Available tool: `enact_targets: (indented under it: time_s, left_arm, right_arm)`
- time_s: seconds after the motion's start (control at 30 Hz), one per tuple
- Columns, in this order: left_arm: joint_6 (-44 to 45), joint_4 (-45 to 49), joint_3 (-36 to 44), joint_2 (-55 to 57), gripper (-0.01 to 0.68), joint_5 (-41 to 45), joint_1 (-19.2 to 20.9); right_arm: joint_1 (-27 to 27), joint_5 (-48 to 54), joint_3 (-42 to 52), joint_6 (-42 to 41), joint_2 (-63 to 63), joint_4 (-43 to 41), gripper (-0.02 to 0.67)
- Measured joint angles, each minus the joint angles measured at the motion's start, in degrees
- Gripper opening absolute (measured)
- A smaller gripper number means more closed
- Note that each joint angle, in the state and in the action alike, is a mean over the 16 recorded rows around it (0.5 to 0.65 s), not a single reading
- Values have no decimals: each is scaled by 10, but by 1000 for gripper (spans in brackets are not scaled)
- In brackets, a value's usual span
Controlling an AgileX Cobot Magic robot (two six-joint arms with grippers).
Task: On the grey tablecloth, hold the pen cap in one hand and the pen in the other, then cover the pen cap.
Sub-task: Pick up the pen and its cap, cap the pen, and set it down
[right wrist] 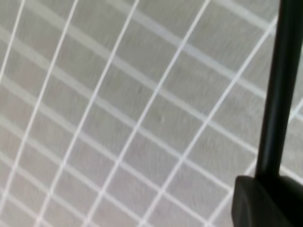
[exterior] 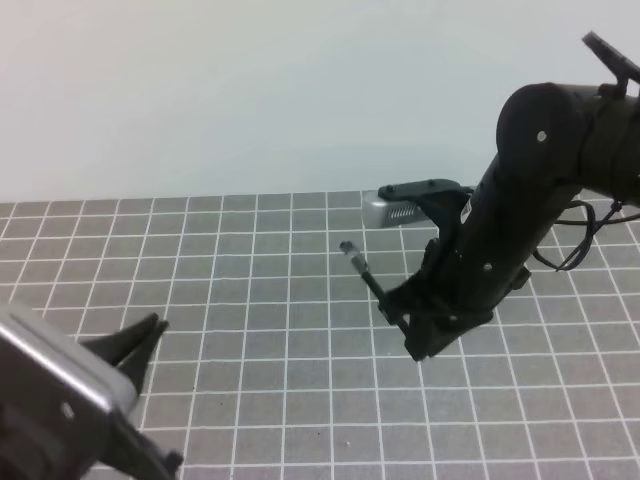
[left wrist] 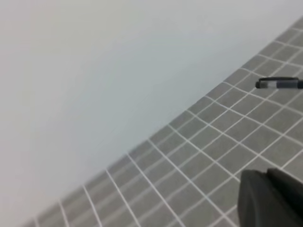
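The grey tablecloth [exterior: 250, 300] covers the table. My right gripper [exterior: 402, 308] is shut on the pen [exterior: 372, 280], holding it above the cloth with its silvery tip [exterior: 347, 247] pointing up and to the left. The right wrist view shows the pen's black barrel [right wrist: 283, 90] rising from a finger [right wrist: 265, 203]. My left gripper [exterior: 150, 335] hovers at the lower left, raised off the cloth, its fingers together with nothing visible between them. In the left wrist view the pen's end [left wrist: 279, 84] shows far off to the right. The pen cap is not visible.
A silver-grey camera housing [exterior: 392, 210] sits on the right arm, above the pen. Behind the cloth's far edge stands a plain pale wall [exterior: 250, 90]. Cables [exterior: 575, 240] hang beside the right arm.
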Motion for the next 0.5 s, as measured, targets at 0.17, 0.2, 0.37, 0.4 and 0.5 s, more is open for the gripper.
enact_targets:
  time_s: [0.17, 0.2, 0.37, 0.4, 0.5]
  left_arm:
    - [23, -162, -11, 9, 3, -16, 0]
    - [28, -188, -13, 12, 3, -17, 0]
    - [46, -287, -21, 32, 2, -16, 0]
    - [48, -299, -21, 37, 2, -16, 0]
    - [46, -317, -21, 51, 1, -16, 0]
  right_arm:
    - [-10, -51, 17, 63, 16, 4, 68]
    - [-10, -60, 23, 75, 19, 5, 68]
    - [-11, -102, 55, 119, 27, 14, 68]
    - [-11, -111, 63, 126, 28, 15, 68]
    - [-11, -136, 84, 144, 29, 20, 68]
